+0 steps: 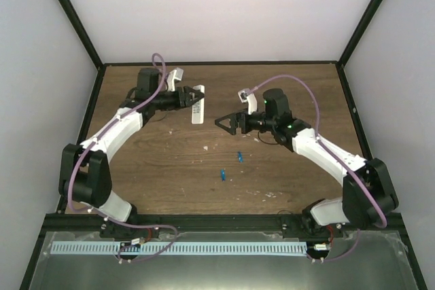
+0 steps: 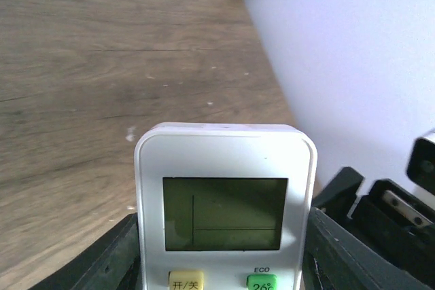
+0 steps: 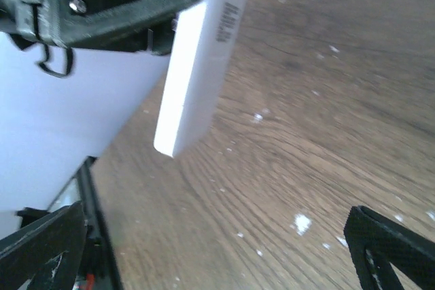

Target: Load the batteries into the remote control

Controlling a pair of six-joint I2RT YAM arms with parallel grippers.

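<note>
There is one remote control (image 1: pixel 198 104), and it is off the table (image 1: pixel 163 168), clamped by its long sides between the two fingers (image 2: pixel 114 257) of the left gripper (image 1: pixel 185 98) over the far part of the surface, a little left of centre. In the left wrist view its grey display window (image 2: pixel 224 213) faces the camera, with one yellow button (image 2: pixel 185 281) and one green button (image 2: pixel 264 282) showing at the bottom edge. The two batteries (image 1: pixel 240 155), both bright blue, lie loose on the wood nearer the arm bases, close to the middle. They are apart from each other, the second one nearer and further left. The right gripper (image 1: pixel 228 123) hangs just right of the remote with its jaws spread wide, gripping nothing.
</note>
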